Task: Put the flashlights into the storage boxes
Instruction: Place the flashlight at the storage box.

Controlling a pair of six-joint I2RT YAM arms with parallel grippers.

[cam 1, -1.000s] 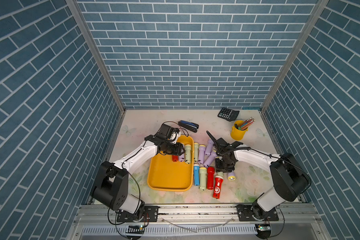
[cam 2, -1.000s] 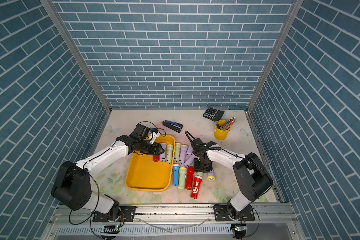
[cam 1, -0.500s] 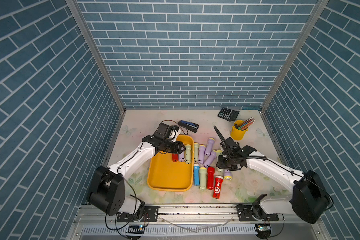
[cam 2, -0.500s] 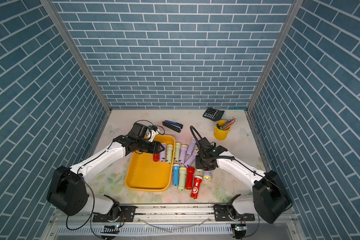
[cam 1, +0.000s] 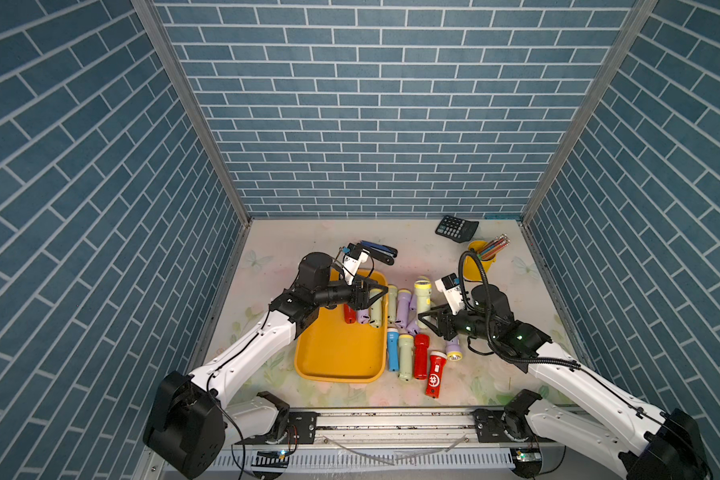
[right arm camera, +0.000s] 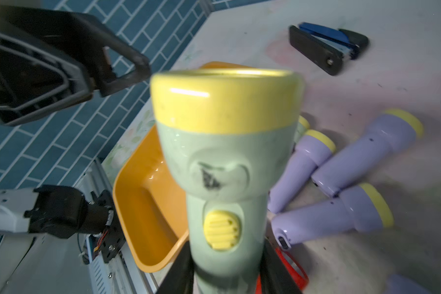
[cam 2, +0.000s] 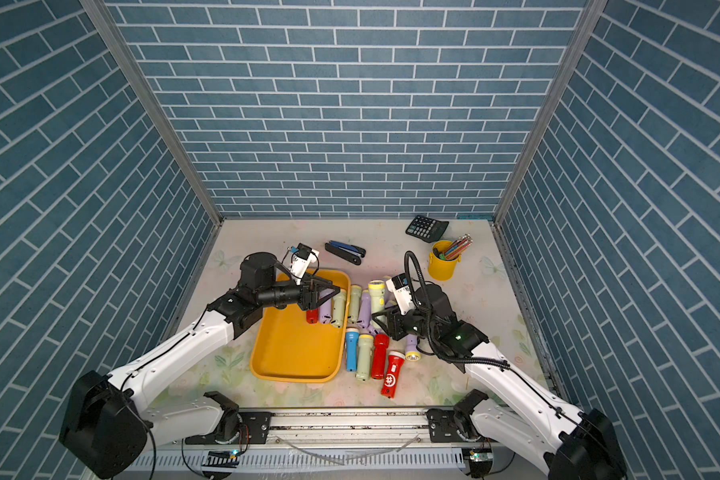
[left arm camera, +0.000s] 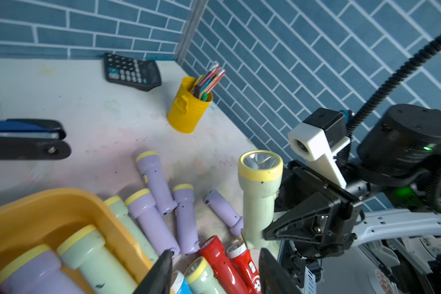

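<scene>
- Two black jaws of the right gripper (right arm camera: 224, 269) are clamped on the tail end of a pale green flashlight (right arm camera: 224, 165), which is held nearly upright with its yellow head on top (the yellow switch faces the wrist camera).
- In both top views the held flashlight sits above the loose ones on the table, to the right of the storage tray (cam 1: 337, 353).
- The left gripper (cam 1: 374, 293) hangs with its jaws parted and nothing between them, over the far end of the yellow-orange tray.
- Three flashlights lie side by side in the tray's far right corner, just under that gripper: a red one (cam 1: 349, 313), a lilac one (cam 1: 363, 316) and a green one (cam 1: 376, 311).
- The rest of the tray floor is bare.
- Outside the tray, just beside its right rim, is a near row of a blue flashlight (cam 1: 392, 349), a green-bodied flashlight (cam 1: 405, 353) and a red flashlight (cam 1: 420, 351). A second red flashlight (cam 1: 433, 374) and a lilac flashlight (cam 1: 454, 347) lie further right.
- More lilac and pale green ones lie between the rim and the right gripper.
- Toward the back wall are a yellow pencil cup (cam 1: 479, 266), a calculator (cam 1: 456, 227) and a black-and-blue stapler (cam 1: 381, 251).
</scene>
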